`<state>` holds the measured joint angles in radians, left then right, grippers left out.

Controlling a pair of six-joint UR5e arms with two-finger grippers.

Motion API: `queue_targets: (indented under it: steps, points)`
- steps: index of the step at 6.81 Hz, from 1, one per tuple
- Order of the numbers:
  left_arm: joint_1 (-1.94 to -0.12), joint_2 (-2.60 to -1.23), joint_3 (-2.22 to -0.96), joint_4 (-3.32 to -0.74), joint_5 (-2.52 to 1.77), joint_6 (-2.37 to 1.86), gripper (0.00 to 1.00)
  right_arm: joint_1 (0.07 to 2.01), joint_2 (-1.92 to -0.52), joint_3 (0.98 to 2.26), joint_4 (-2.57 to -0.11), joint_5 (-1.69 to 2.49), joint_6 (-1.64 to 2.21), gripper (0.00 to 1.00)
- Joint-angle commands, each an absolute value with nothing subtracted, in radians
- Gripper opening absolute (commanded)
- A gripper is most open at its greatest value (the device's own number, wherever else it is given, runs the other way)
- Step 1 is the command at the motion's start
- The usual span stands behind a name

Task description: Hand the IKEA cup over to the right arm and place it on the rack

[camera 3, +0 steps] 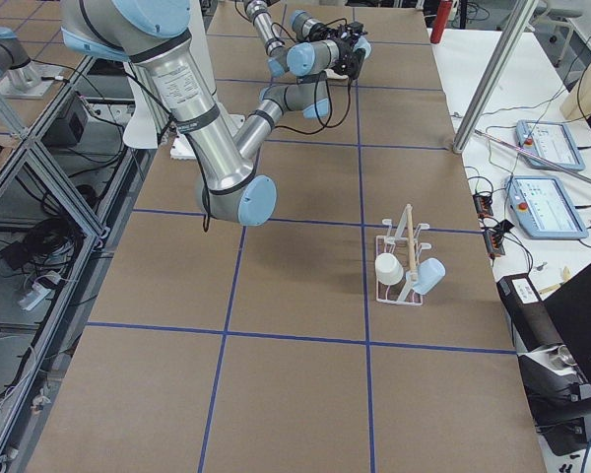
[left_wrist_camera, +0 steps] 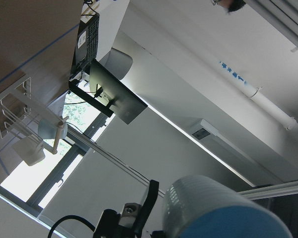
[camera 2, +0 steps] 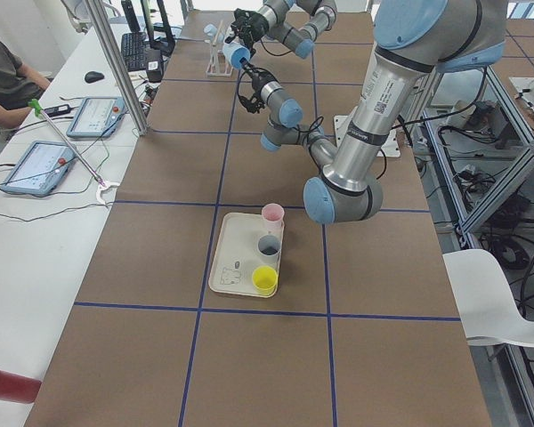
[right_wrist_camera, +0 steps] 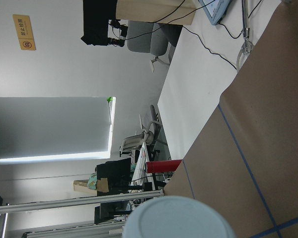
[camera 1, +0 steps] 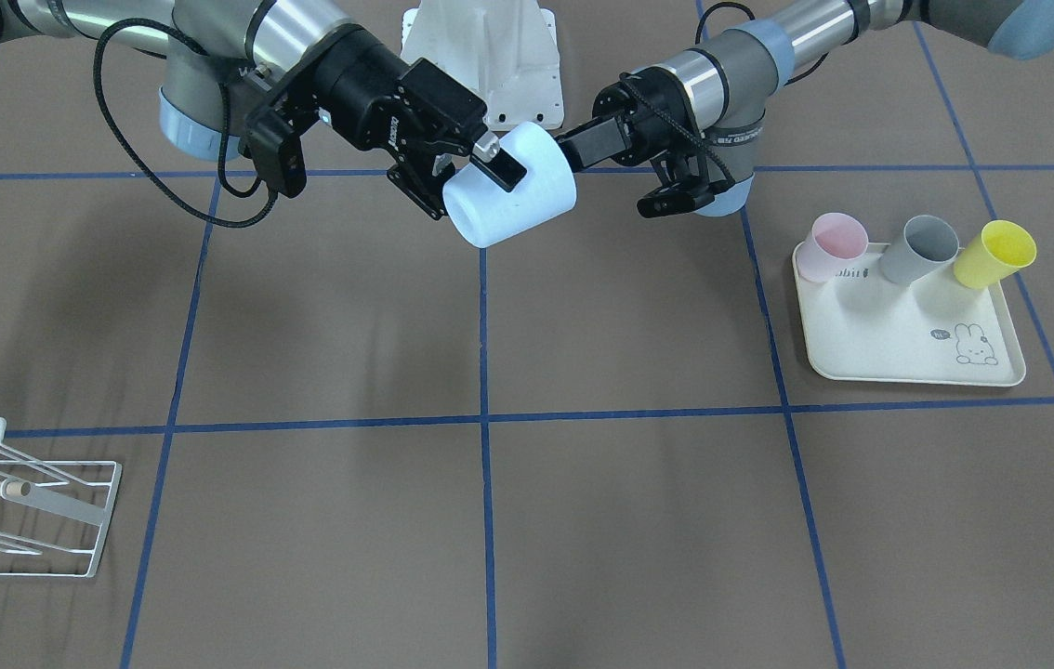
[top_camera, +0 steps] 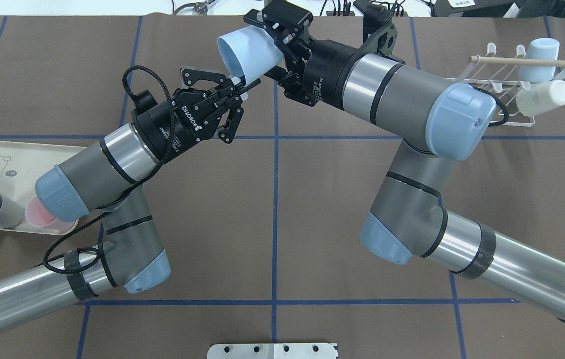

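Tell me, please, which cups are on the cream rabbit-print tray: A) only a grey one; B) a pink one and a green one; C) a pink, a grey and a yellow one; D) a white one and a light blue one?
C: the pink cup, grey cup and yellow cup sit in a row along one edge of the cream tray.

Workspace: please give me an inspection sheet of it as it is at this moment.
Surface: brown table, blue tape grid.
Job's things: cup, light blue, in air between both grippers; rack holds white cup and second blue cup.
Clutter: tray with pink cup, grey cup, yellow cup.
Grippers: left gripper pinches the cup's rim; right gripper spans its body, contact unclear.
Cables: black cable loops at each wrist, clear of the cup.
Surroundings: seated person at a side desk.
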<state>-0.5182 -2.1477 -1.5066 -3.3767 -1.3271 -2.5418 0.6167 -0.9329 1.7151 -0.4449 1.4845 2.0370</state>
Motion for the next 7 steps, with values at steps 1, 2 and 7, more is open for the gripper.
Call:
queue_targets:
  steps: [1,2,7]
  points:
    - [-0.514,-2.146,-1.506,-3.378,-1.328,-2.543,0.09,0.617,-0.934,1.717,-0.445,1.485,2.042,0.01]
    - [-0.514,-2.146,-1.506,-3.375,-1.327,-2.542,0.91,0.621,-0.934,1.717,-0.436,1.486,2.04,0.0]
    - [-0.52,-2.143,-1.52,-3.369,-1.341,-2.456,1.0,0.673,-0.969,1.715,-0.426,1.416,1.95,0.0]
